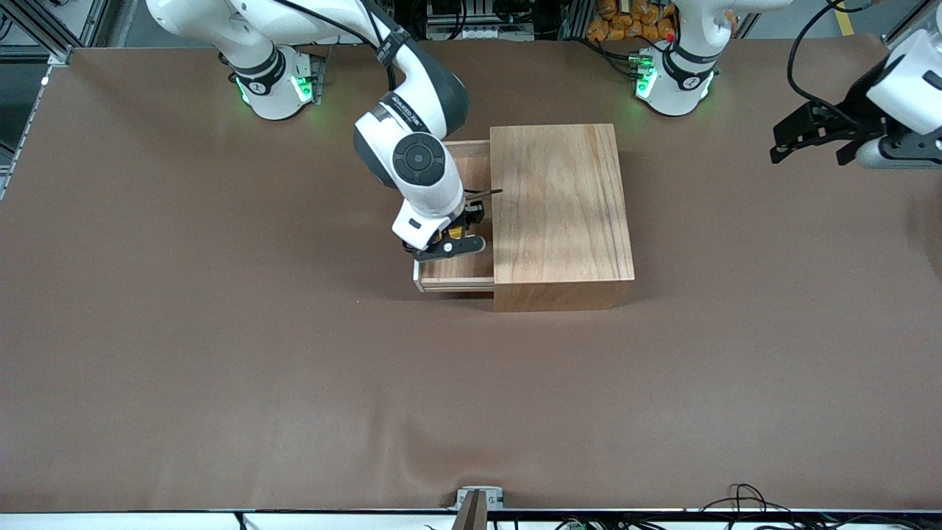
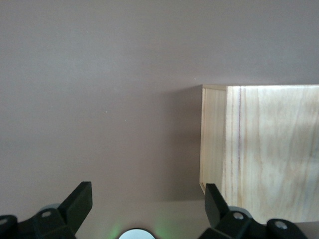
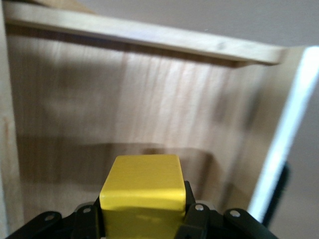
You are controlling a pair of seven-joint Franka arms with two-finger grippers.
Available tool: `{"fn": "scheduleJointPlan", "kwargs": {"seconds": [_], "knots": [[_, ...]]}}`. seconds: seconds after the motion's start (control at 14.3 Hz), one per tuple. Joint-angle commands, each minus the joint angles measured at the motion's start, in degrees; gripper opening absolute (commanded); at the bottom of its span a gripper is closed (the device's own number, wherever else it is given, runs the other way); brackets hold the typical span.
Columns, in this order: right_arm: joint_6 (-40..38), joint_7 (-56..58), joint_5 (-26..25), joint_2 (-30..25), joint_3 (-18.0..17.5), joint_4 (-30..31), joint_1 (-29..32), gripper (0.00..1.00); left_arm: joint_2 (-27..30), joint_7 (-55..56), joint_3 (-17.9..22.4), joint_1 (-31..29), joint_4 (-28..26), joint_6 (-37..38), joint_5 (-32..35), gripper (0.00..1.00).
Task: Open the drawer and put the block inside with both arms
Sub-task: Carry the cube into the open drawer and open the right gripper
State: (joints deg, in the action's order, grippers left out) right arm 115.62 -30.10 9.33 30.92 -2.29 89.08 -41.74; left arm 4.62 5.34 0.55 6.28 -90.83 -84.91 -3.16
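The big light-wood box [image 1: 559, 206] stands mid-table with its drawer [image 1: 456, 280] pulled out toward the right arm's end. My right gripper [image 1: 452, 241] hangs just over the open drawer, shut on the yellow block [image 1: 454, 233]. In the right wrist view the block [image 3: 142, 191] sits between the fingers [image 3: 197, 219] above the drawer floor [image 3: 149, 109]. The whitish front panel [image 3: 294, 129] and black handle [image 3: 276, 194] show beside it. My left gripper [image 1: 791, 143] waits open and empty over the table at the left arm's end; its wrist view shows the gripper [image 2: 148, 204] and the box [image 2: 264, 149].
Brown table cloth [image 1: 294, 368] covers the whole table. The green-lit arm bases [image 1: 276, 88] [image 1: 673, 77] stand along the table edge farthest from the front camera. A small mount [image 1: 475, 504] sits at the nearest edge.
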Motion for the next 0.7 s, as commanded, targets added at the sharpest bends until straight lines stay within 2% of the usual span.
{"fn": "scheduleJointPlan", "kwargs": {"seconds": [0.0, 0.14, 0.28, 0.49, 0.63], "knots": [[0.8, -3.4, 1.2, 1.9, 0.7, -1.7, -1.8, 0.29, -0.9, -4.5, 0.7, -1.7, 1.4, 0.2, 1.0, 1.0], [0.7, -3.8, 1.1, 2.0, 0.7, -1.6, -2.1, 1.0, -1.8, -4.5, 0.7, -2.0, 2.1, 0.1, 1.1, 1.0], [0.3, -4.5, 1.1, 1.3, 0.8, -1.8, -1.8, 1.0, -4.0, -5.1, 0.7, -2.2, 5.0, 0.2, 1.8, 1.0], [-0.9, -5.8, 1.0, -3.0, 1.6, -1.7, -0.8, 1.0, -4.8, -5.7, 0.8, -2.3, 5.1, 0.0, 2.6, 1.0], [-4.0, -4.4, 0.7, -6.2, 2.0, -1.9, 2.4, 1.0, -5.6, -8.6, 0.7, -2.2, 5.2, -0.1, 4.8, 1.0]]}}
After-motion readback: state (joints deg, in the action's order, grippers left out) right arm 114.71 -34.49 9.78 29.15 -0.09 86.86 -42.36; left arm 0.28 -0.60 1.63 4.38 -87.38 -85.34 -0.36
